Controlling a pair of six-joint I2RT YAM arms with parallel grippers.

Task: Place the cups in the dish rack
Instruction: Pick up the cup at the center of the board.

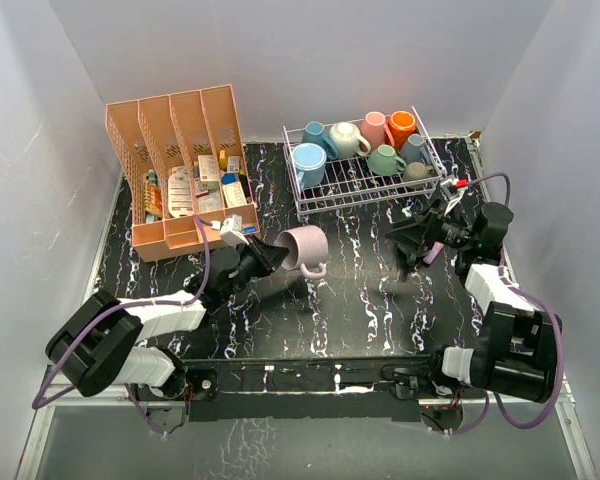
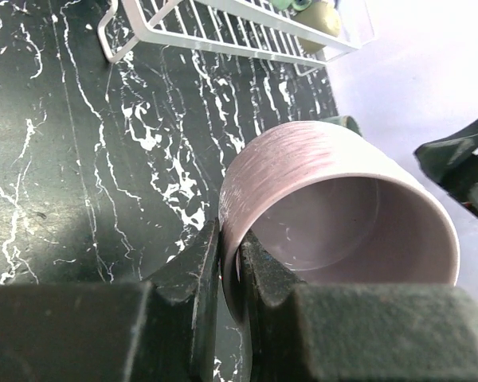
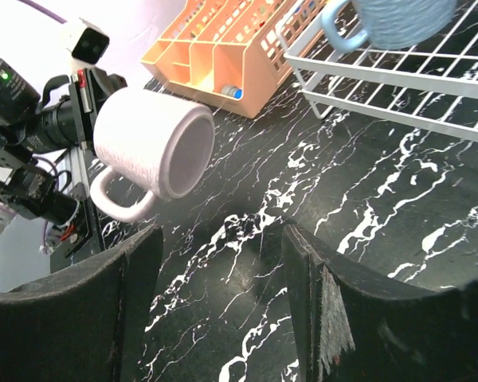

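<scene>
A lilac mug (image 1: pixel 302 248) (image 3: pixel 151 151) hangs tipped on its side above the black marbled table, handle down. My left gripper (image 1: pixel 276 254) (image 2: pixel 229 247) is shut on the lilac mug (image 2: pixel 334 183), one finger inside the rim and one outside. The white wire dish rack (image 1: pixel 365 195) (image 2: pixel 223 32) (image 3: pixel 398 72) stands at the back right with several cups in it, among them a light blue one (image 1: pixel 308 160) (image 3: pixel 398 20), a cream one (image 1: pixel 345 140), an orange one (image 1: pixel 401 128) and an olive one (image 1: pixel 416 172) (image 2: pixel 323 17). My right gripper (image 1: pixel 418 234) (image 3: pixel 223 239) is open and holds nothing, high over the table in front of the rack's right end.
A salmon-pink slotted organizer (image 1: pixel 180 170) (image 3: pixel 223 48) with small packets stands at the back left. White walls close in the table on three sides. My right arm (image 2: pixel 462 159) shows just beyond the held mug in the left wrist view.
</scene>
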